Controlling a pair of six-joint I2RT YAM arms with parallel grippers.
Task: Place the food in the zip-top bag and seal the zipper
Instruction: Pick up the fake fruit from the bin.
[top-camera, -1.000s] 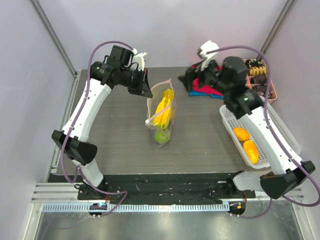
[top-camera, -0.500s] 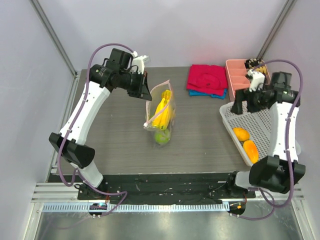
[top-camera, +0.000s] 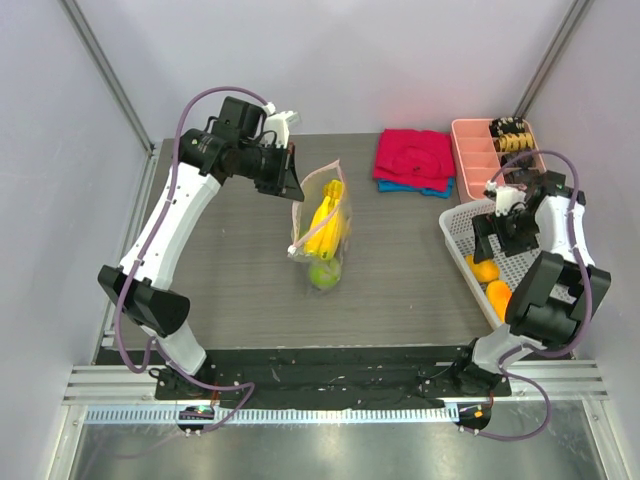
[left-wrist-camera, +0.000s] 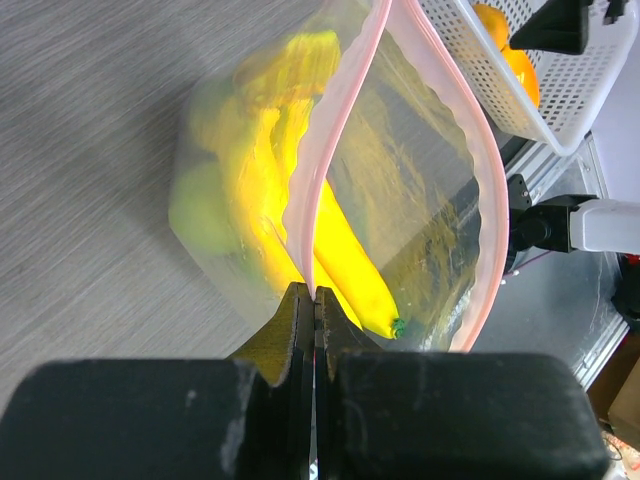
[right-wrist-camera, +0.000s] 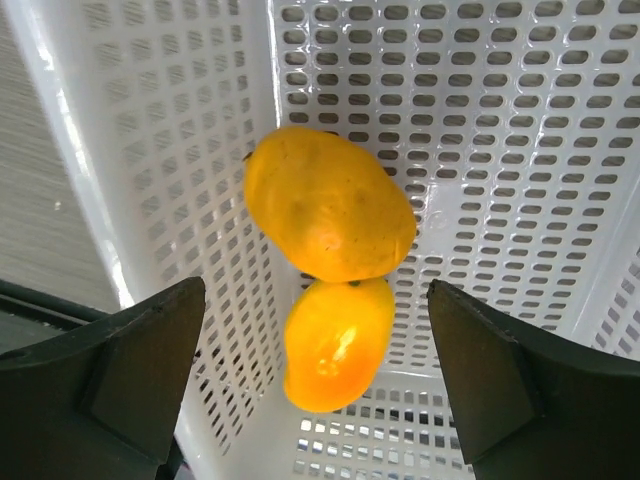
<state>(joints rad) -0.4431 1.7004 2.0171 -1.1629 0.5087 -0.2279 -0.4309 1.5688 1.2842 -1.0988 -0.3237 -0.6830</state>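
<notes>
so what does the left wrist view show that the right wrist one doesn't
Only the left wrist view: the left gripper shut on the pink strip of the clear bag, whose mouth gapes open, with bananas and a green fruit inside. Only the right wrist view: the right gripper open above two mangoes that touch each other, seen close up. Both: the white basket holding orange fruit, though the left wrist view catches only a far corner of it.
</notes>
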